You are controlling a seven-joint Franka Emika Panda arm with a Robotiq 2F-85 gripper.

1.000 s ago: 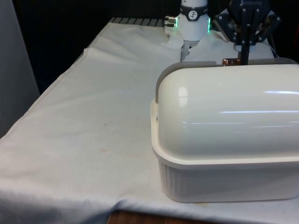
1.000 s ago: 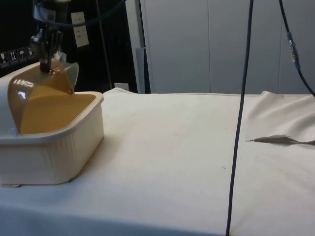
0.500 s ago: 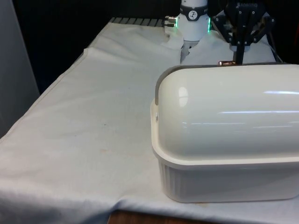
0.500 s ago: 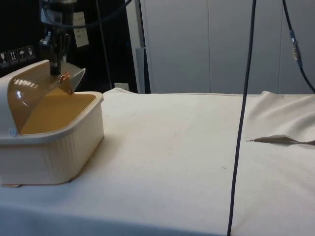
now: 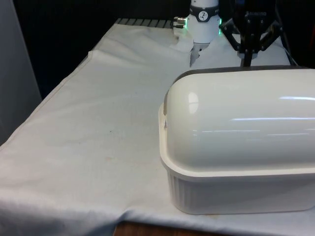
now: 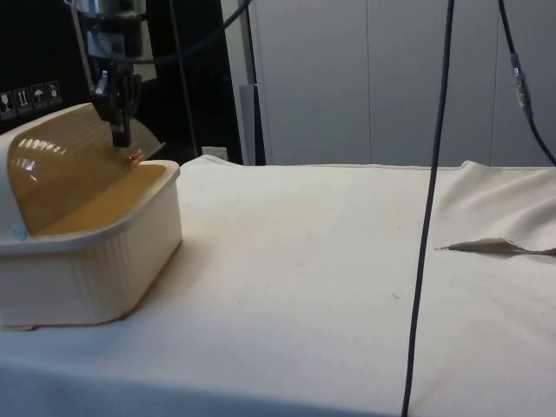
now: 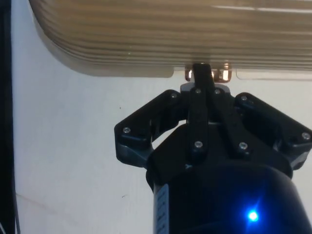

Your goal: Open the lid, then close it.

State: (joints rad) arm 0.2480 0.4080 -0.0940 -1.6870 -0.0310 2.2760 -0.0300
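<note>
A cream bread box stands on the front view's right, its rounded back turned to the camera. In the side view its ribbed tub sits at the left, and the amber roll-top lid curves down but stops above the tub's front rim. My black gripper points straight down over that rim, shut on the lid's small copper handle. From the wrist, the fingers meet at the copper handle on the ribbed lid's edge. Behind the box top the gripper rises.
The white cloth stretches open on the front view's left. In the side view a black cable hangs down in front, and a fold of cloth rises at the right. The robot's base stands behind the box.
The gripper has moved down and towards the tub's front rim with the handle. The lid has rolled from half raised further down, but not yet onto the rim.
</note>
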